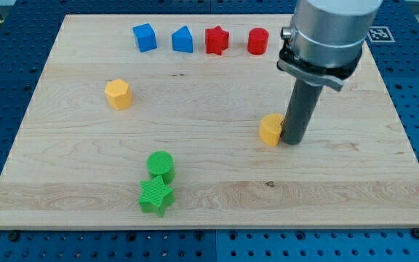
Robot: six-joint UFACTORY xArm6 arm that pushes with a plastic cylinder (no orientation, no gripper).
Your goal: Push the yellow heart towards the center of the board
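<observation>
Pushing step in hand: dark rod tool's tip (292, 141) (no jaws, holding nothing) touches the yellow heart-shaped block (271, 129), right of centre on the pale wooden surface (209, 196); next, push leftward.

Arm showed as a wide light-grey cylinder (333, 29), smooth, satin sheen, cut off by the view's top edge. Below it sat a dark metal clamp collar (315, 67) with a flat flange jutting toward the view's left and a small screw or bolt head at its left end. From the collar hung a straight dark-grey rod (300, 109), round, matte, uniform thickness. My tip (294, 141) was blunt and flat-ended. No markings legible.
</observation>
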